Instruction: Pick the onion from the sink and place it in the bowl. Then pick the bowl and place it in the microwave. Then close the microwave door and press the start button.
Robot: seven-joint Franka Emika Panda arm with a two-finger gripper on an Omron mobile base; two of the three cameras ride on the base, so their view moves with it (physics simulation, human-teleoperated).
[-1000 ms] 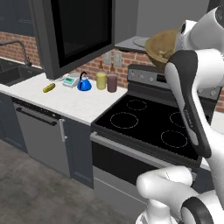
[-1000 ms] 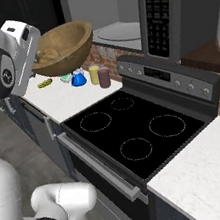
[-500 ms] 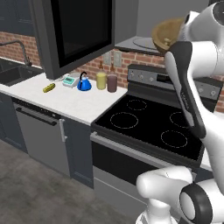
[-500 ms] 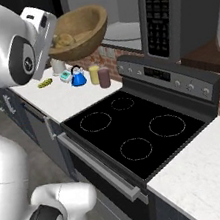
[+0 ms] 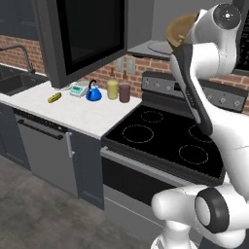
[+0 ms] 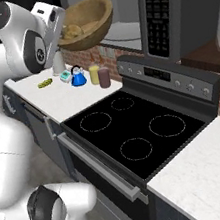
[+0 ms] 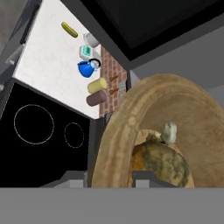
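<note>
The jaws are clamped on the rim of the large light-brown wooden bowl point(image 6: 88, 22), carried high and tilted before the open black microwave point(image 5: 151, 47). The golden-brown onion point(image 6: 72, 32) could roll out, or the rim might strike the black-framed glass door point(image 5: 85, 36).

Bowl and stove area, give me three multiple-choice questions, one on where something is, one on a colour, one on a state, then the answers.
1. Where is the onion?
A. On the stove
B. In the bowl
C. On the counter

2. What colour is the kettle on the counter?
A. Blue
B. Red
C. White

3. How is the microwave door?
A. Shut
B. Missing
C. Open

Answers: 1 B, the onion lies inside the raised bowl in the right base and hand views. 2 A, the kettle beside the two jars is blue. 3 C, the door stands swung out with the turntable showing.
</note>
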